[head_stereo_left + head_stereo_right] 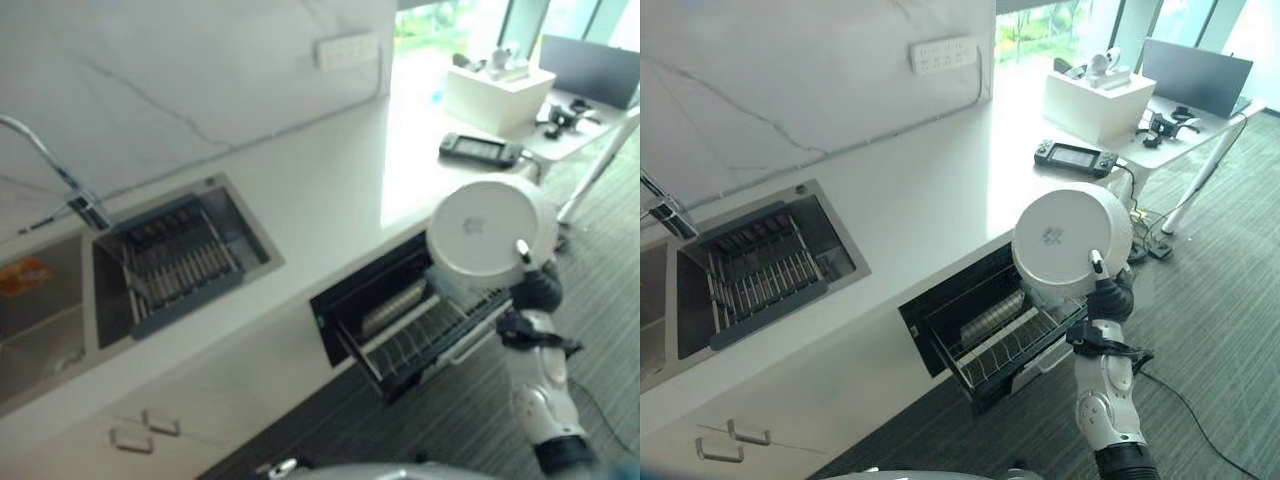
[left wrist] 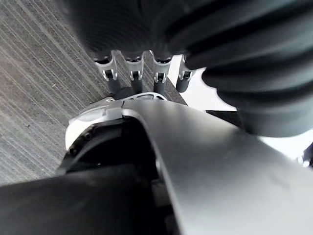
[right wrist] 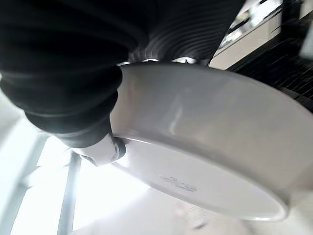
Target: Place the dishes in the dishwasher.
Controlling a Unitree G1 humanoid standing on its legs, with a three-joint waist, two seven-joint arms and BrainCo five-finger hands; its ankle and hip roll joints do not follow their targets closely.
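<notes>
A white round dish (image 1: 1068,235) hangs tilted with its underside toward me, just above the pulled-out dishwasher rack (image 1: 1000,348). My right hand (image 1: 1110,298) is shut on the dish: its thumb lies on the base near the rim, and its fingers are behind the wall (image 3: 205,147). The dark wire rack (image 1: 420,338) juts out of the black dishwasher opening under the white counter. Something pale lies at the back of the rack. My left hand (image 2: 134,76) hangs over the grey floor with straight fingers and holds nothing.
A sink (image 1: 220,215) with a dark drainer basket (image 1: 175,262) and a tap (image 1: 60,180) is sunk into the counter (image 1: 320,190) at the left. A handheld game console (image 1: 1072,155) and a white box (image 1: 1098,100) sit at the counter's far right, with a desk beyond.
</notes>
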